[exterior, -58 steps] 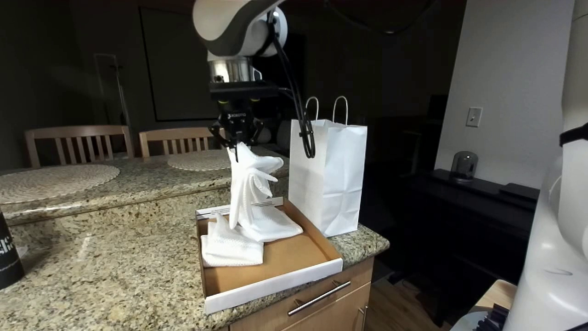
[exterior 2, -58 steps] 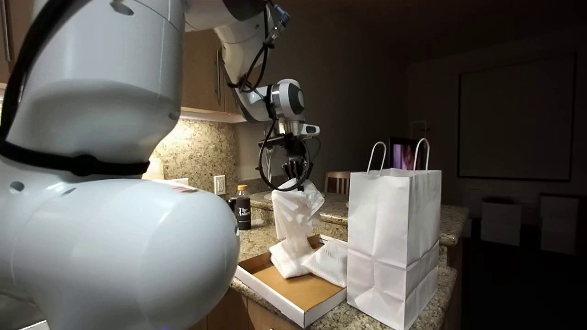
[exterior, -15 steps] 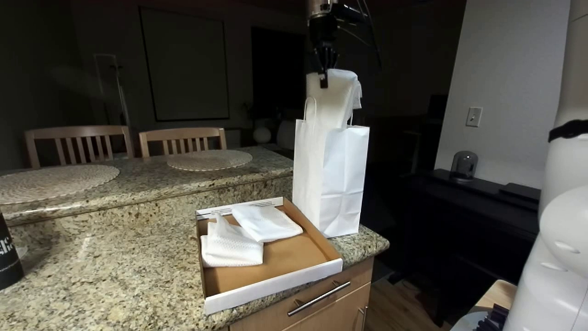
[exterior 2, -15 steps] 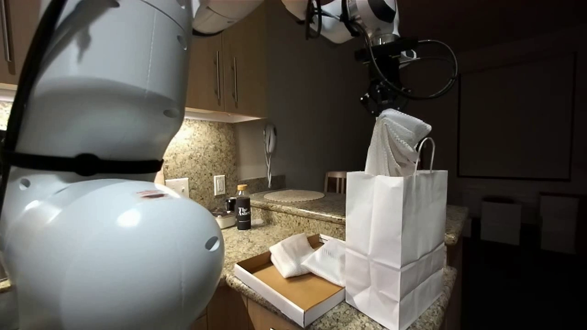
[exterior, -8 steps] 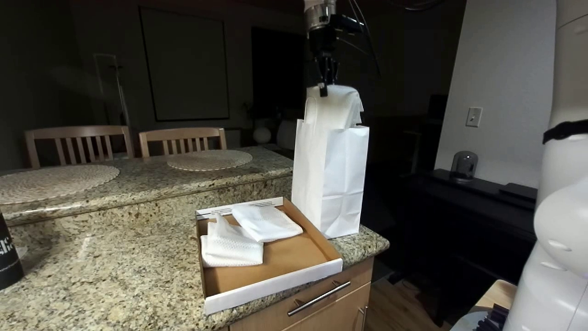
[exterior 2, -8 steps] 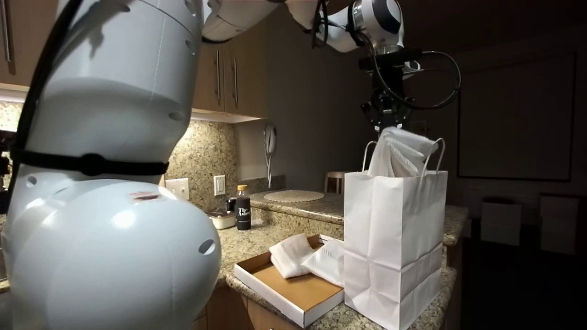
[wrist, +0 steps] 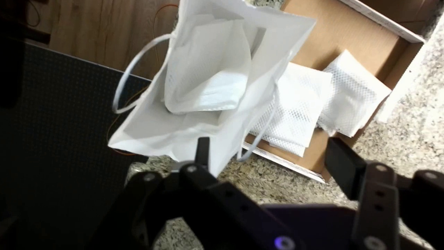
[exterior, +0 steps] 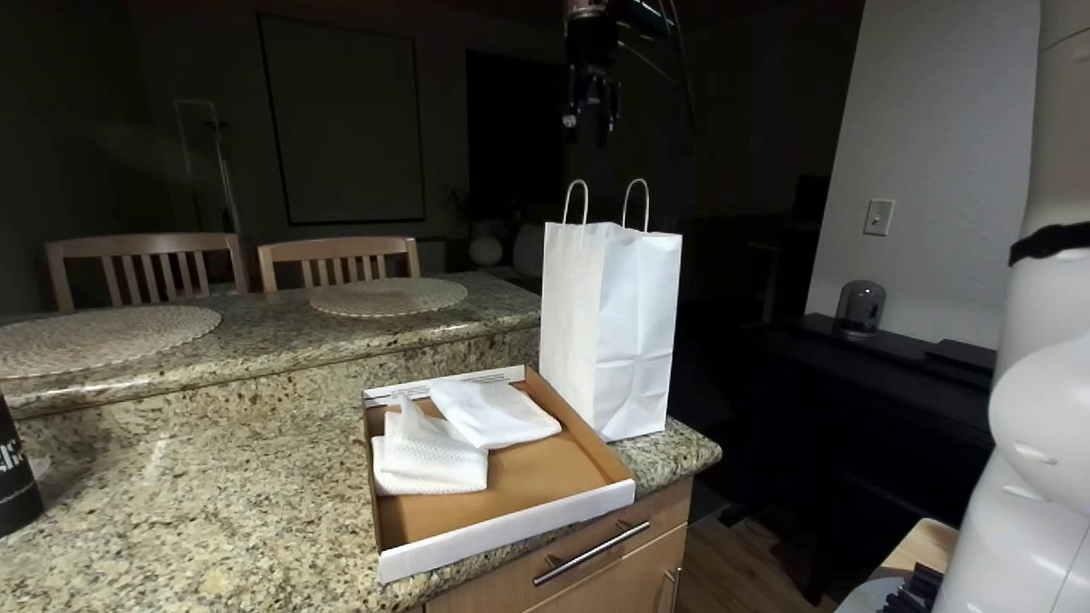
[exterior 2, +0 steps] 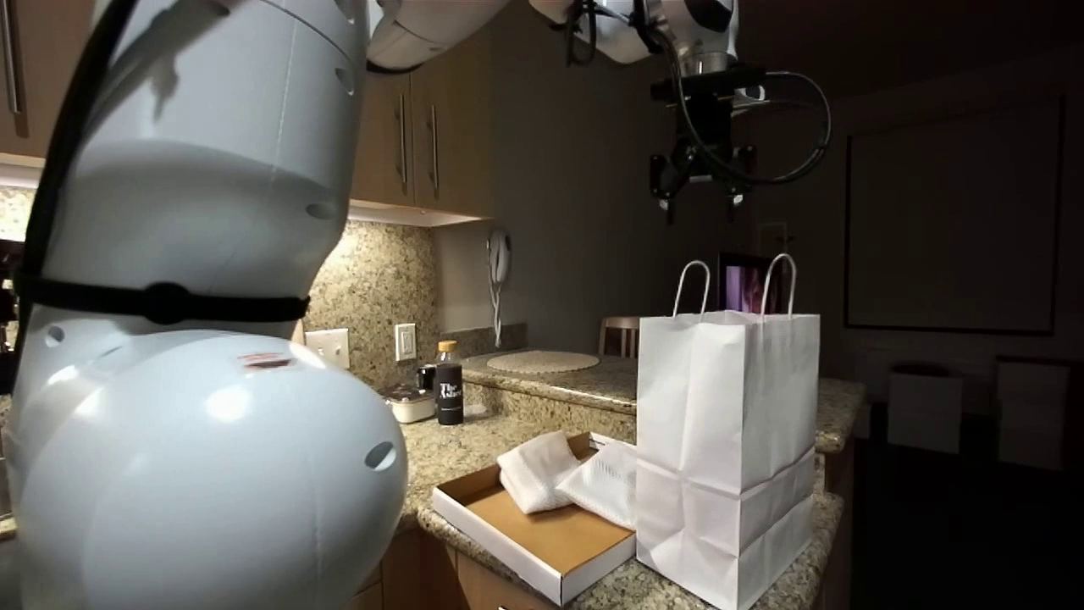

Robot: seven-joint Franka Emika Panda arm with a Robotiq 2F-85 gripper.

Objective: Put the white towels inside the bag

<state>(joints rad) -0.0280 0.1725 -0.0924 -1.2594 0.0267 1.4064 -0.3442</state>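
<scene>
The claw (exterior 2: 701, 206) is hanging in the air over the bag (exterior 2: 703, 449), higher than its two looped handles (wrist: 122, 82), and its fingers (wrist: 344, 168) are standing well apart. The bag is standing upright by the corner of the counter (exterior: 213, 485), close to the end edge, and its mouth is gaping. Down inside, I'm seeing a white towel (wrist: 208, 66) lying folded over on itself, below the rim.

Just beside the bag, the tray (exterior: 511, 532) is lying along the counter's front edge, above a drawer (exterior: 596, 564); I'm not making out whether bag and tray are touching. Two more towels (exterior: 494, 413) are lying in the tray, touching each other, toward the side away from that front edge. The one farther from the bag is poking a corner upward.

Farther along the counter, well apart from the tray, a dark bottle (exterior 2: 449, 394) is standing with its orange cap (exterior 2: 447, 346) on. Behind, two round mats (exterior: 387, 296) are lying on the raised ledge (exterior: 264, 325), and two chairs (exterior: 336, 249) are showing their slatted backs beyond its far edge.
</scene>
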